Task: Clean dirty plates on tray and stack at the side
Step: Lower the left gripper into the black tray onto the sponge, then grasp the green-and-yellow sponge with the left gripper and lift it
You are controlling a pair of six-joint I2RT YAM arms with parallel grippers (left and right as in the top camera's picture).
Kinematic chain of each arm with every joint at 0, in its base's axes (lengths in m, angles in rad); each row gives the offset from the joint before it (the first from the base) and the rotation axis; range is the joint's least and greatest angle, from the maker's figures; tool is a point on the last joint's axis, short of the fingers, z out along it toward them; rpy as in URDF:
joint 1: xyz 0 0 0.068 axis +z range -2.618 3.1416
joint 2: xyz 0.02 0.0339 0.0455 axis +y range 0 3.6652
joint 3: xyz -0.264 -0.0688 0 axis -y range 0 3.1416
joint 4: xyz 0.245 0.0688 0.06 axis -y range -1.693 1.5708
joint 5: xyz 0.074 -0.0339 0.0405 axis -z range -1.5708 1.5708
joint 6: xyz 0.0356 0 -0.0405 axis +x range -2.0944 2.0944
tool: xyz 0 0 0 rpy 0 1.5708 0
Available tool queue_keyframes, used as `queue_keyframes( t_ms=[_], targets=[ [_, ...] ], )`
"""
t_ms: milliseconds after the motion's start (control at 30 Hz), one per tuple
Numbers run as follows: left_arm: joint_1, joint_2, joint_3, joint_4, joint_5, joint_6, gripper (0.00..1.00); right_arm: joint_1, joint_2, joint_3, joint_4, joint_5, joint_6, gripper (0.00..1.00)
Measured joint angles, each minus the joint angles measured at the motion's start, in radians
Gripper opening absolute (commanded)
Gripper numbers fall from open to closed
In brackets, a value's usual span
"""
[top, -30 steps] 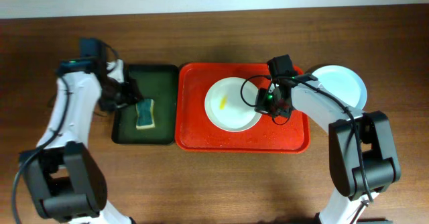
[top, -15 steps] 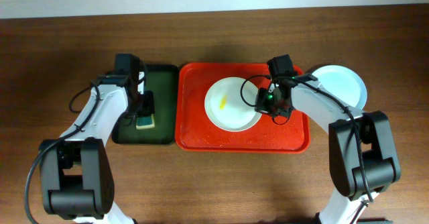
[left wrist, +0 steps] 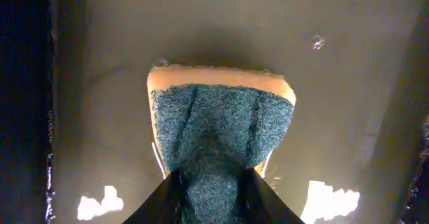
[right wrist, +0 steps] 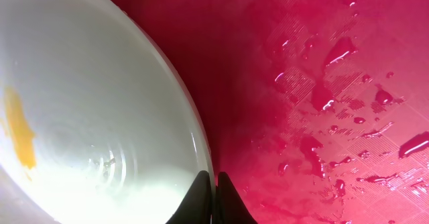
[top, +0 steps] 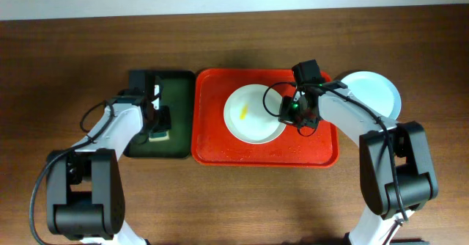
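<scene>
A white plate (top: 253, 114) with a yellow smear lies on the red tray (top: 212, 139). My right gripper (top: 287, 113) is shut on its right rim; in the right wrist view the fingers (right wrist: 211, 190) pinch the rim of the plate (right wrist: 80, 110) over the wet tray (right wrist: 322, 83). A pale blue plate (top: 377, 91) lies on the table right of the tray. My left gripper (top: 157, 122) is shut on a blue-and-yellow sponge (left wrist: 218, 127) in the dark green tray (top: 179, 83).
Water drops lie on the red tray's right part (right wrist: 335, 49). The dark green tray (left wrist: 100, 63) is wet. Bare wooden table (top: 234, 201) lies in front of and behind the trays.
My left arm has swung from the left edge of the green tray onto the sponge and closed on it. The right arm and the plate have not moved.
</scene>
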Motion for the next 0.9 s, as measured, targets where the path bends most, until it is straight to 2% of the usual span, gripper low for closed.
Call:
queue_keyframes(
  t_ms=[167,367,667,700,767,900],
  targets=[
    [0.000,0.000,0.000,0.000,0.000,0.000,0.29,0.000,0.000,0.000,0.000,0.000,0.000,0.04],
    [0.000,0.000,0.000,-0.009,0.000,0.000,0.25,0.000,0.000,0.000,0.000,0.000,-0.001,0.04],
    [0.000,0.000,-0.002,-0.003,0.000,0.000,0.29,0.000,0.000,0.000,0.000,0.000,0.000,0.04],
    [0.000,0.000,-0.005,0.004,0.000,0.000,0.26,0.000,0.000,0.000,0.000,0.000,0.000,0.04],
    [0.000,0.000,-0.022,0.030,0.000,-0.001,0.00,0.000,0.000,0.000,0.000,0.000,0.000,0.04],
    [0.000,0.000,-0.045,0.059,-0.003,-0.004,0.00,0.000,0.000,0.000,0.000,0.000,-0.001,0.04]
  ],
)
